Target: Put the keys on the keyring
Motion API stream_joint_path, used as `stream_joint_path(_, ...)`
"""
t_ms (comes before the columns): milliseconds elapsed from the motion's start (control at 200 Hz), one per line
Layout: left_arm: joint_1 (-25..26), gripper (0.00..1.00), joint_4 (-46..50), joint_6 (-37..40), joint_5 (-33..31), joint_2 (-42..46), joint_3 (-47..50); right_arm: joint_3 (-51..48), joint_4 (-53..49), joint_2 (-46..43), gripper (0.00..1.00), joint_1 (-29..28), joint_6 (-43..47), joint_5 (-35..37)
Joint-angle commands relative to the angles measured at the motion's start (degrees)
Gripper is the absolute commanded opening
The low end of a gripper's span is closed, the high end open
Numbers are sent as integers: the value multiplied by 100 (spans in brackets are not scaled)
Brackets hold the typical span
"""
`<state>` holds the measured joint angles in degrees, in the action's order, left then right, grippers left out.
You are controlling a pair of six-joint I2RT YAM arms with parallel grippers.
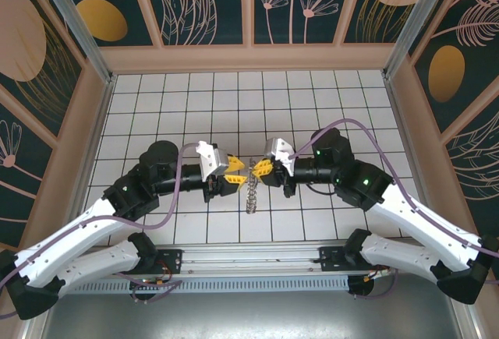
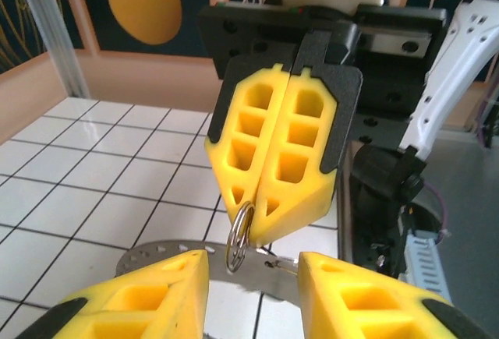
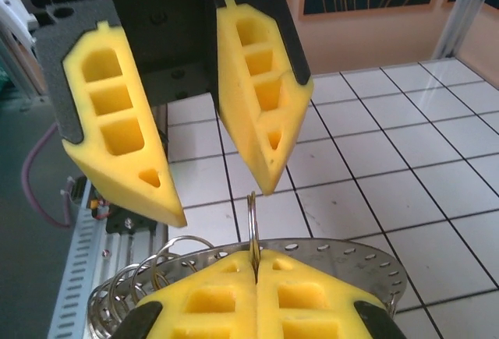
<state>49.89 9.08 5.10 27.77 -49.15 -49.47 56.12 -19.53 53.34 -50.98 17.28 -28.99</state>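
My right gripper (image 3: pixel 256 256) is shut on a small steel keyring (image 3: pixel 252 213), which stands edge-up out of its yellow pads. In the left wrist view the same keyring (image 2: pixel 238 236) pokes out of the right gripper (image 2: pixel 255 216). My left gripper (image 2: pixel 253 261) is open, one finger on each side of the ring and touching nothing. From above, the left gripper (image 1: pixel 235 169) and the right gripper (image 1: pixel 261 169) meet tip to tip over the table's middle. Under them hangs a metal bundle (image 1: pixel 251 195): a curved perforated strip (image 3: pixel 351 250) carrying several loose rings (image 3: pixel 129 286). I cannot make out single keys.
The white tiled table (image 1: pixel 234 105) stretches behind the grippers, walled by patterned panels (image 1: pixel 203 4). An aluminium rail (image 1: pixel 249 265) runs along the near edge between the arm bases. The right arm's purple cable (image 1: pixel 351 125) loops over its wrist.
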Motion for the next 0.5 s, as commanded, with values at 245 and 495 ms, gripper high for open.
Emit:
stream_joint_path(245,23,35,557,355,-237,-279,-243,904,-1359,725,0,-192,373,561)
stream_joint_path(495,27,35,734,510,-185,-479,-325,1032,-1477,840,0,-261,456,424)
